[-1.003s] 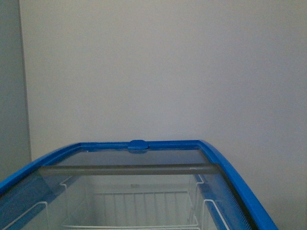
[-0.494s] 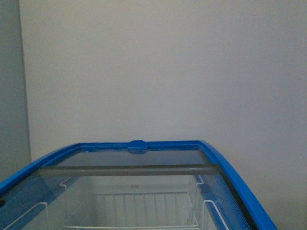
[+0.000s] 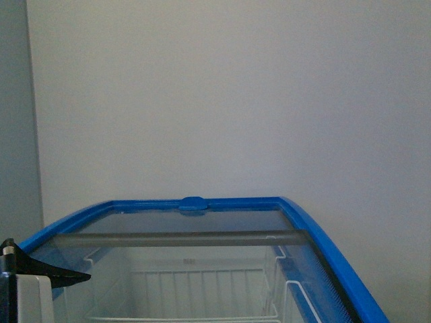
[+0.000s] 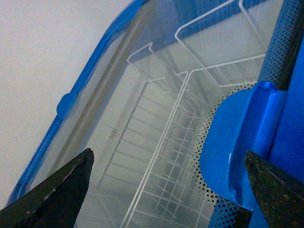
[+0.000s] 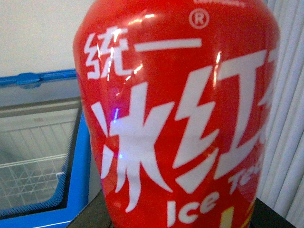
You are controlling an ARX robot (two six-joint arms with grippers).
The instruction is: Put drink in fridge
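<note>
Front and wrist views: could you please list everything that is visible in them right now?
fridge: one, blue rim, white inside, below the front camera
lid: one, clear glass with a grey bar, over the fridge's far part
handle: one, blue, on the fridge's edge, near the left gripper
baskets: several, white wire, inside the fridge
wall: one, pale grey, behind the fridge
drink: one, red label with white lettering, fills the right wrist view
curtain: one, white, pleated, behind the drink
left gripper: one, black, open above the fridge
right gripper: one, dark edges at the drink's base, apparently holding it
</note>
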